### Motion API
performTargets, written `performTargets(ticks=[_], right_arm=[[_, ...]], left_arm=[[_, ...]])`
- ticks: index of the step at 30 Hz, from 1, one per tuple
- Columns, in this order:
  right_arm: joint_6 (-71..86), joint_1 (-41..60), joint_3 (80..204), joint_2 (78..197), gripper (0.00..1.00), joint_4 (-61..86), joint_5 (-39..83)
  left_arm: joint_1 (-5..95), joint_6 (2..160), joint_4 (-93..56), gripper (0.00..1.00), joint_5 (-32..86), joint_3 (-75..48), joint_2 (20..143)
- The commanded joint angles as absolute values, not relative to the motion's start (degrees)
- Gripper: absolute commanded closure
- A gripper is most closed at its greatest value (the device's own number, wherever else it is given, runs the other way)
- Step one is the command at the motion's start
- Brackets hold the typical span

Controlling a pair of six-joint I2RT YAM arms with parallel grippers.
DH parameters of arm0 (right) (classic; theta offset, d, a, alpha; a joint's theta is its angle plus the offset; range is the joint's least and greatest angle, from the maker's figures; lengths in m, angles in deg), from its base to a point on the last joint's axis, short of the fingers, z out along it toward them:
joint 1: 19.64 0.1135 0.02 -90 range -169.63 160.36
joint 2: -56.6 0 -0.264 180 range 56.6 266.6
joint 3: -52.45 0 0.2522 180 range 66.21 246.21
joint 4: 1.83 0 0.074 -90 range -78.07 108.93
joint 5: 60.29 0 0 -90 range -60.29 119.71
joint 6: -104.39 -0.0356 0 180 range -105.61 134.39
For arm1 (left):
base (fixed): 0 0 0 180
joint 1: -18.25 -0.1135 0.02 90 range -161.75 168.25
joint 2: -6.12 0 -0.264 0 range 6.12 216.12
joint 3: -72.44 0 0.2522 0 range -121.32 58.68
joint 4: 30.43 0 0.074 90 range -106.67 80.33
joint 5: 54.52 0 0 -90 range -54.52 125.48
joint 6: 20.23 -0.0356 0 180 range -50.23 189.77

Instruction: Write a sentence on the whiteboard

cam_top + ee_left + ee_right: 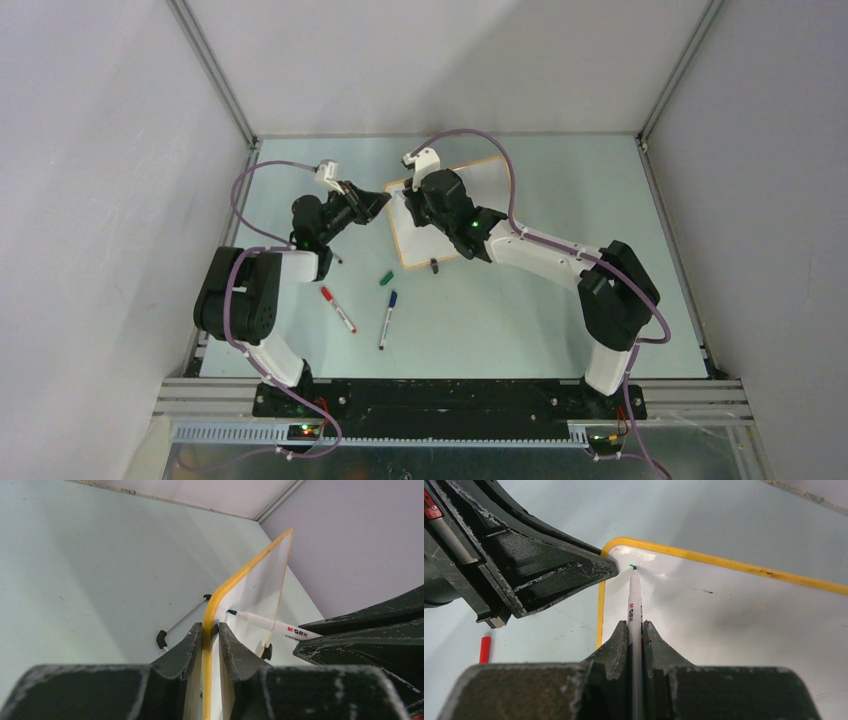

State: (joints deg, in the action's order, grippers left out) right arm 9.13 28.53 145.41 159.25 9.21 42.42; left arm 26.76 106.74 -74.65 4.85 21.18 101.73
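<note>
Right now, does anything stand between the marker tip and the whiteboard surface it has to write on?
Nothing visible. The right gripper holds the marker with its tip at the whiteboard near the corner. The left gripper clamps the frame just beside it, not under the tip.

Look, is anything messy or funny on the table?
A little green cap lies loose beside the red marker and blue marker. The whiteboard sits crooked, its edge pinched by the left gripper.

From above, the right arm hides much of the whiteboard.
</note>
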Motion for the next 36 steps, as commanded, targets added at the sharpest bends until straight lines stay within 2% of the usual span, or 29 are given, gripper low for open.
performTargets(ticks=[1, 36], right_arm=[[10.2, 28.7, 148.0, 159.8, 1.00, 9.3, 45.1], [10.3, 29.2, 147.8, 157.7, 1.00, 10.8, 47.1]], left_arm=[[27.2, 105.1, -77.2, 0.79, 4.6, 21.7, 99.4], [27.2, 104.8, -76.8, 0.79, 4.8, 21.6, 99.1]])
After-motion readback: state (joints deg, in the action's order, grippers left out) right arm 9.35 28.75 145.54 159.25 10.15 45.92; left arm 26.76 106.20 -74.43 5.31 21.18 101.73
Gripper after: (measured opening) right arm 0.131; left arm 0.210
